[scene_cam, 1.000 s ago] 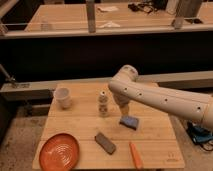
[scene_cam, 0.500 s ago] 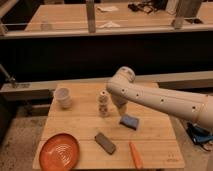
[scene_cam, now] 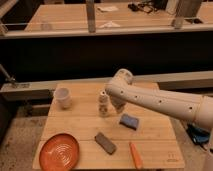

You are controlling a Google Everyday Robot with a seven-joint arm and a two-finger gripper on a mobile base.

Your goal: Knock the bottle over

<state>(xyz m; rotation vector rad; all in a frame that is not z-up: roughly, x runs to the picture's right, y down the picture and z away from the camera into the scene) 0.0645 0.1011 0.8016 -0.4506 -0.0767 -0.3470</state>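
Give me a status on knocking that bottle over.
Done: the approach looks made. The gripper hangs low over the table, close beside the bottle, on its right in the picture. In hand: the push itself, though contact cannot be told. Left: the tipping, since the bottle stands upright, not yet knocked over.

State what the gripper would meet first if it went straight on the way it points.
The gripper points down just right of the bottle; it would probably meet the wooden table first, though depth is unclear.
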